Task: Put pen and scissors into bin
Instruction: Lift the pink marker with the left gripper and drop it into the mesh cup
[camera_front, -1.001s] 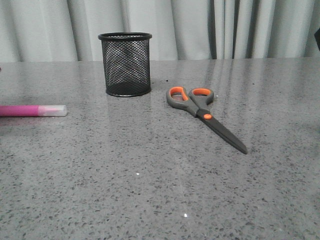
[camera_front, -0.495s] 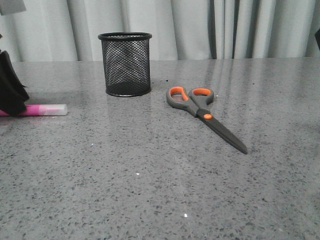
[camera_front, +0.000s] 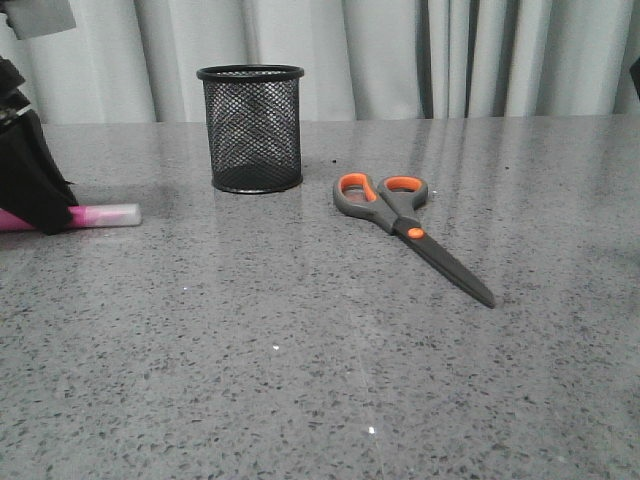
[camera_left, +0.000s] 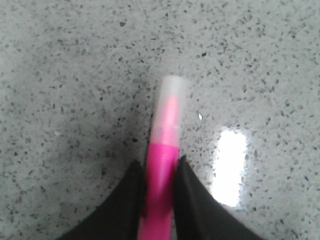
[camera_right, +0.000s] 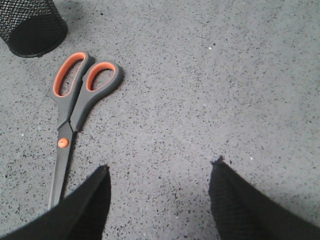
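Bright, even, cool light throughout, soft rather than harsh. Glossy speckled table (camera_front: 300, 350) with pale vertical streaks mirrored from the curtain (camera_front: 400, 60) in the front view. Faint, diffuse shadows only: a soft dark patch at the base of the mesh bin (camera_front: 252, 128), a thin one along the scissors (camera_front: 405, 225). Sharp focus across the front view and the right wrist view. Blown-out white rectangle of glare on the table in the left wrist view, just beside the pen (camera_left: 162, 175). Noticeable blur there: pen cap smeared and soft, jaw tips dark and featureless. Foreground jaws in the right wrist view underexposed, edges slightly fuzzy.
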